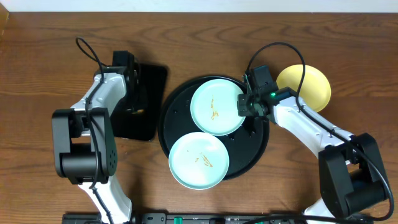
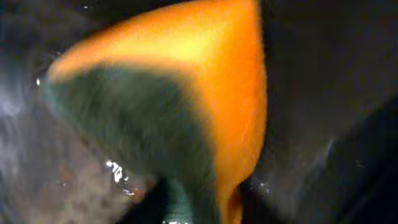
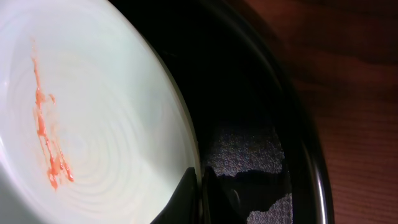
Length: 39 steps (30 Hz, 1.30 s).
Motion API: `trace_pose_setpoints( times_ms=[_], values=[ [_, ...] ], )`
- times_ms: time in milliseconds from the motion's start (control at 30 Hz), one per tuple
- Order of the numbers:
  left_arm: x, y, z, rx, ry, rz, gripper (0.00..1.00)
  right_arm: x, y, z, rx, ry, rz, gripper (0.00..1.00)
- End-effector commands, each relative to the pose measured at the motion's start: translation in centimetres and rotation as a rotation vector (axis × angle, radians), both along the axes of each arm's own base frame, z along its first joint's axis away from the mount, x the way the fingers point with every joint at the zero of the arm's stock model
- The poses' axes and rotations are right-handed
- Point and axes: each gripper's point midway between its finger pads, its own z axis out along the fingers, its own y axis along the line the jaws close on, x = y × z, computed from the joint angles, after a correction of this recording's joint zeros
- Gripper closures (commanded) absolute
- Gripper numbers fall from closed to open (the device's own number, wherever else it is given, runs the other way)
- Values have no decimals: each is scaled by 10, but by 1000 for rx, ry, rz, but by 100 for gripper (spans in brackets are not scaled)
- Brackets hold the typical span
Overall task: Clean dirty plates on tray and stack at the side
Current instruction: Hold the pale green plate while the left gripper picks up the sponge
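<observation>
Two mint-blue plates lie on the round black tray (image 1: 166,121). The upper plate (image 1: 214,107) and the lower plate (image 1: 199,160) both carry orange-brown smears. My right gripper (image 1: 244,106) is shut on the right rim of the upper plate; the right wrist view shows the plate (image 3: 93,124) pinched between my fingers (image 3: 200,190) over the tray (image 3: 298,124). The pale yellow plate (image 1: 308,84) lies on the wood, off the tray, at the upper right. My left gripper (image 1: 135,107) is open over an orange and green sponge (image 2: 186,93) on the rectangular tray.
A smaller rectangular black tray (image 1: 152,81) sits left of the round tray, under my left arm. Dark-brown wood tabletop (image 1: 50,50) surrounds both trays. Cables loop over both arms.
</observation>
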Motion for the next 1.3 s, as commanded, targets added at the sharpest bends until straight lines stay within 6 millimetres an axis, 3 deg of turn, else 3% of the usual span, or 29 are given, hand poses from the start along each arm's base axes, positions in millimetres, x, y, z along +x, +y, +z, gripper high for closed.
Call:
trace_pose_setpoints(
  times_ms=[0, 200, 500, 767, 900, 1033, 1133, 1267],
  values=[
    [-5, 1, 14, -1, -21, 12, 39, 2, 6, 3, -2, -9, 9, 99],
    [1, 2, 46, 0, -107, 12, 26, 2, 6, 3, -2, -9, 9, 99],
    [27, 3, 36, 1, -183, 13, 21, 0, 5, 1, -8, 3, 9, 99],
    [40, 11, 13, 48, -190, 25, 21, -1, 4, 1, -9, 7, 9, 99],
    [50, 11, 13, 45, -226, 24, 21, -2, 4, 1, -12, 10, 13, 99],
    [58, 11, 16, 45, -261, 25, 28, -2, 4, 0, -13, 11, 13, 99],
    [58, 11, 16, 44, -261, 25, 36, -3, 4, 0, -14, 14, 13, 99],
    [53, 11, 14, 44, -241, 24, 37, -3, 4, 0, -14, 14, 13, 99]
  ],
)
